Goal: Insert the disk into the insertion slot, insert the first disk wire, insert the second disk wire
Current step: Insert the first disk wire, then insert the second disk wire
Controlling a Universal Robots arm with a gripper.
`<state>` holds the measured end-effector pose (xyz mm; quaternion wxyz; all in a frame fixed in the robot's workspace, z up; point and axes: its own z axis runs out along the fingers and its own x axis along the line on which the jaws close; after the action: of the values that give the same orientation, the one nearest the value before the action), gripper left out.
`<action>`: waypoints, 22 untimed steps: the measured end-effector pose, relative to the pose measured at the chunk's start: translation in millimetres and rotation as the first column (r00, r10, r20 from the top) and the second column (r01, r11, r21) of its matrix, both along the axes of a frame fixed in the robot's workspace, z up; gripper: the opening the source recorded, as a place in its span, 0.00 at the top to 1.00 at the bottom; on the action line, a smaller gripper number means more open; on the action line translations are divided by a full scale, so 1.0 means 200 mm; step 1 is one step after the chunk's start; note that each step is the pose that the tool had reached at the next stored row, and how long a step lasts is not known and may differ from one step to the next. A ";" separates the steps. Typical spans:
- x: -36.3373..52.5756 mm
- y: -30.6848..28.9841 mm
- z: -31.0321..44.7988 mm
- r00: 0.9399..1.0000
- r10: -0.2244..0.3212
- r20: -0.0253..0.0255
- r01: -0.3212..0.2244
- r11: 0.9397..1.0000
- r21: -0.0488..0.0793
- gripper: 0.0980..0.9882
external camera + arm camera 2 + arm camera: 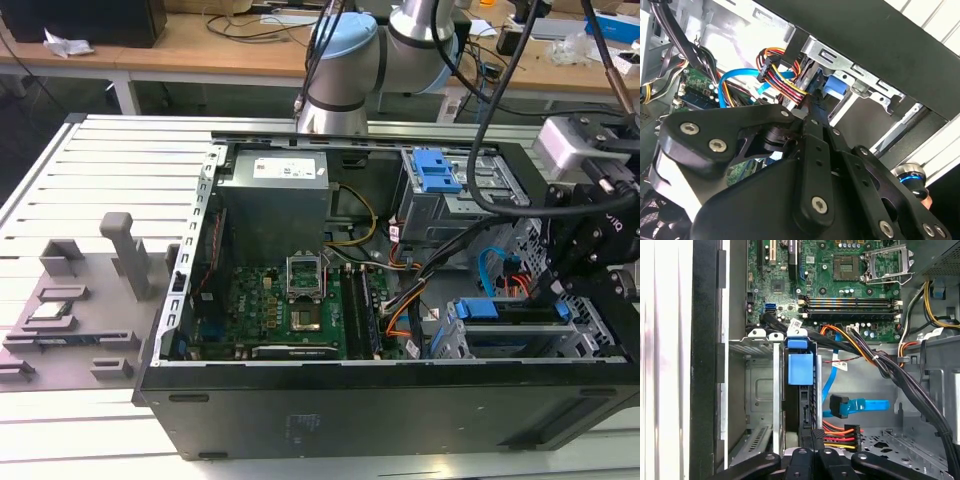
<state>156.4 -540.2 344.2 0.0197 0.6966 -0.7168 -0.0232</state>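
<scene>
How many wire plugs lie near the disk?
2: a blue plug beside the disk, and a black plug with coloured wires nearer the gripper. Others may be hidden.

The silver arm (330, 115) has pale blue joint caps (345, 45), black cables (490, 120) and a black gripper (809, 107) with silver screws (690, 128).

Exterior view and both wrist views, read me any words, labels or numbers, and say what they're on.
White label on the grey metal power supply box: print too small to read.
White paper tags on the black cable bundle: unreadable.
Green motherboard markings: unreadable.
Nothing quotable.
</scene>
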 end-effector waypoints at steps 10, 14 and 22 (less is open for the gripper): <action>0.000 0.000 0.238 1.000 0.000 0.000 0.000 1.000 0.000 0.99; 0.000 0.000 0.239 1.000 0.000 0.000 0.000 1.000 0.000 0.99; 0.000 0.000 0.239 1.000 0.000 0.000 0.000 1.000 0.000 0.78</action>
<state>156.4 -540.2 392.0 0.0197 0.6966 -0.7168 -0.0232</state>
